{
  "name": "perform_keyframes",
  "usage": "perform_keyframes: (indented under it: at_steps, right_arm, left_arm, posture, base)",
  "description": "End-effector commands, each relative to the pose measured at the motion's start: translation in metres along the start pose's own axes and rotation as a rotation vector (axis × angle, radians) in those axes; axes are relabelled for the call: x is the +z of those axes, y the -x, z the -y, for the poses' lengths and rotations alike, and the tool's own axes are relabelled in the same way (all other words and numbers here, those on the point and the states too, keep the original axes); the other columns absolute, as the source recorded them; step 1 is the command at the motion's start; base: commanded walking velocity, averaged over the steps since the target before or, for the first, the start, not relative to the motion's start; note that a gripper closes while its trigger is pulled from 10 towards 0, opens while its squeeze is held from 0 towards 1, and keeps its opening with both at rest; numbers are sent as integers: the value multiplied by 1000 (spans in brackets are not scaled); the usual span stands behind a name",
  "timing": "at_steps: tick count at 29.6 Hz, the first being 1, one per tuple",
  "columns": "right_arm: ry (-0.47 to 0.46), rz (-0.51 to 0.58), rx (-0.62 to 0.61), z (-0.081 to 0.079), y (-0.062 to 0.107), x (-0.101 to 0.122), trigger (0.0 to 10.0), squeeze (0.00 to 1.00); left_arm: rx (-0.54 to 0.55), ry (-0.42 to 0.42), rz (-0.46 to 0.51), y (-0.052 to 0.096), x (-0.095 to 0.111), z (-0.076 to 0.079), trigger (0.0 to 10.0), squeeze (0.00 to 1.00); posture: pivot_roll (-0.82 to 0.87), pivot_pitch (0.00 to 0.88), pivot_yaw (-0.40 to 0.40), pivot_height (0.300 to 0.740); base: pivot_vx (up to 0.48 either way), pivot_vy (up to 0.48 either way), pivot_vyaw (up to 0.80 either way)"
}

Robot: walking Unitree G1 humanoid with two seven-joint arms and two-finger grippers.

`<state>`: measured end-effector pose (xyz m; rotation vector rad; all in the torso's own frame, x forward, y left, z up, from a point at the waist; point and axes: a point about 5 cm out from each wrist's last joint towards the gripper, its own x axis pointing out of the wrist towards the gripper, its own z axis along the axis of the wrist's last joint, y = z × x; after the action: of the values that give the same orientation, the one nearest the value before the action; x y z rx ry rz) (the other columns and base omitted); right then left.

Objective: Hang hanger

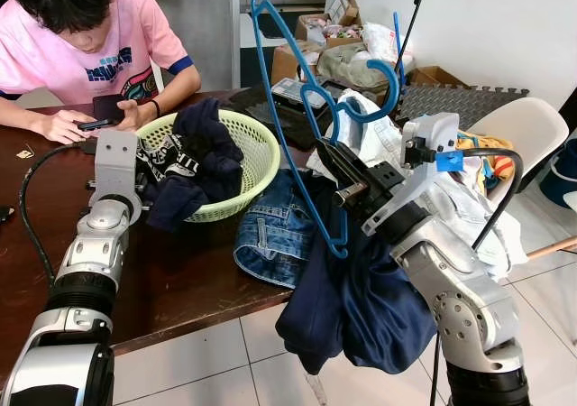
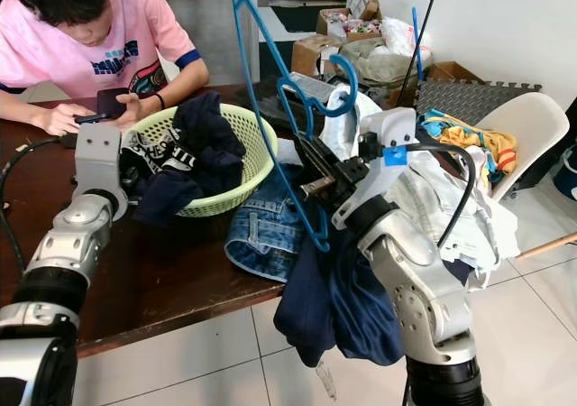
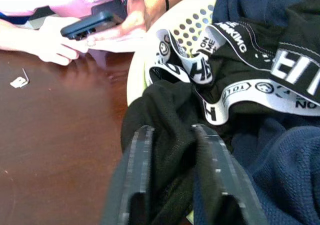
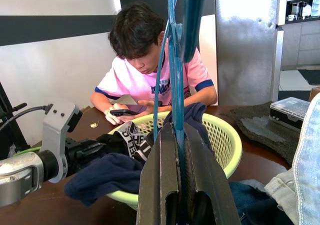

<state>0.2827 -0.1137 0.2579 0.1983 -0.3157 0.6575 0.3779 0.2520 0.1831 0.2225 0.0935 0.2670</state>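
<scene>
My right gripper (image 1: 330,161) is shut on a blue plastic hanger (image 1: 290,108), holding it upright over the table's right end; its hook curls beside my wrist. In the right wrist view the blue hanger wire (image 4: 175,85) runs straight up from between the pressed fingers. My left gripper (image 3: 173,135) reaches into the pale green basket (image 1: 263,153), and its fingers (image 3: 141,150) pinch a fold of the black garment (image 3: 165,110) lying over the rim. A white printed waistband (image 3: 220,92) and navy cloth (image 3: 280,160) lie just beyond.
A person in a pink shirt (image 1: 86,41) sits across the dark wooden table (image 1: 180,284), holding a phone (image 1: 104,110). Jeans (image 1: 270,230) and a navy garment (image 1: 361,311) hang off the table's edge. A white chair (image 1: 521,124) heaped with clothes stands at the right, boxes (image 1: 329,36) behind.
</scene>
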Motion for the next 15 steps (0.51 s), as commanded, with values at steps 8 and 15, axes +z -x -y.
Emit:
perform_keyframes:
  at_steps: [8, 15]
  right_arm:
    - [5, 9, 3, 0, 3, 3, 10000, 0]
    - [6, 11, 4, 1, 2, 3, 10000, 0]
  left_arm:
    - [39, 4, -6, -2, 0, -11, 0, 0]
    - [99, -22, 230, 1, 52, -19, 0, 0]
  posture:
    - [22, 95, -50, 740]
    - [27, 86, -49, 740]
  base:
    - [0, 0, 0]
    - [0, 0, 0]
